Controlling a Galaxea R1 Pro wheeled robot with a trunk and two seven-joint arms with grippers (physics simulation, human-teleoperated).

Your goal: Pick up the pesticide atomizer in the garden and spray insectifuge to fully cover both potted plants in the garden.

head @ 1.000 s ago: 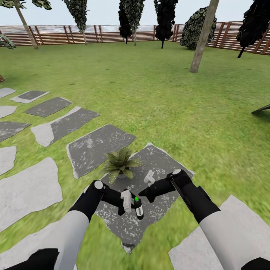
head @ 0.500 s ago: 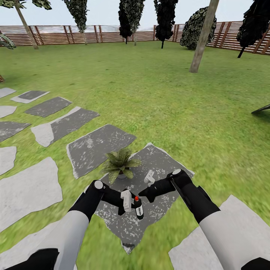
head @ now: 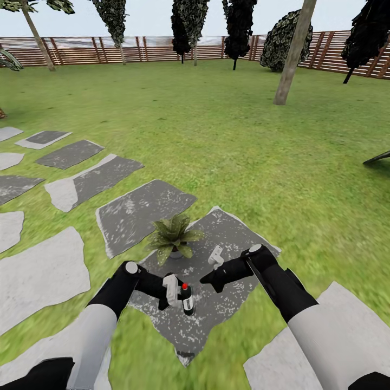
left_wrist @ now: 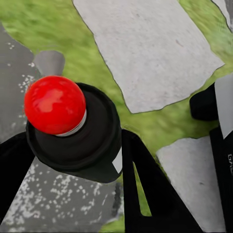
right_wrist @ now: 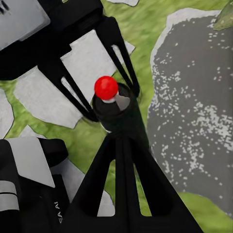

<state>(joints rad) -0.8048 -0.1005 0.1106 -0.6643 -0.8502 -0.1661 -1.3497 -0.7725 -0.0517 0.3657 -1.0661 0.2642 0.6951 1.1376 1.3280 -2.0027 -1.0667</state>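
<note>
The pesticide atomizer [head: 187, 300], a slim black bottle with a red dot on top, stands upright in my left gripper [head: 183, 297], which is shut on it. In the left wrist view the atomizer's red ball [left_wrist: 55, 104] sits on the black cap between the two fingers. My right gripper [head: 203, 280] is shut, its tip just right of the bottle; in the right wrist view its joined fingers [right_wrist: 121, 160] point at the atomizer [right_wrist: 114, 109]. One potted plant [head: 173, 234], a speckled green rosette in a small grey pot, stands on a grey stone just beyond both grippers.
Grey stepping stones [head: 130, 214] run across the lawn to the left and under my arms. A tall trunk [head: 292, 54] rises at the far right. A brown slatted fence [head: 162, 51] and dark trees line the back. A dark leaf tip [head: 377, 157] pokes in at the right edge.
The dot on the atomizer went from green to red. My left arm then carried the bottle a little to the left, away from the right gripper's tip. The right arm stayed still.
</note>
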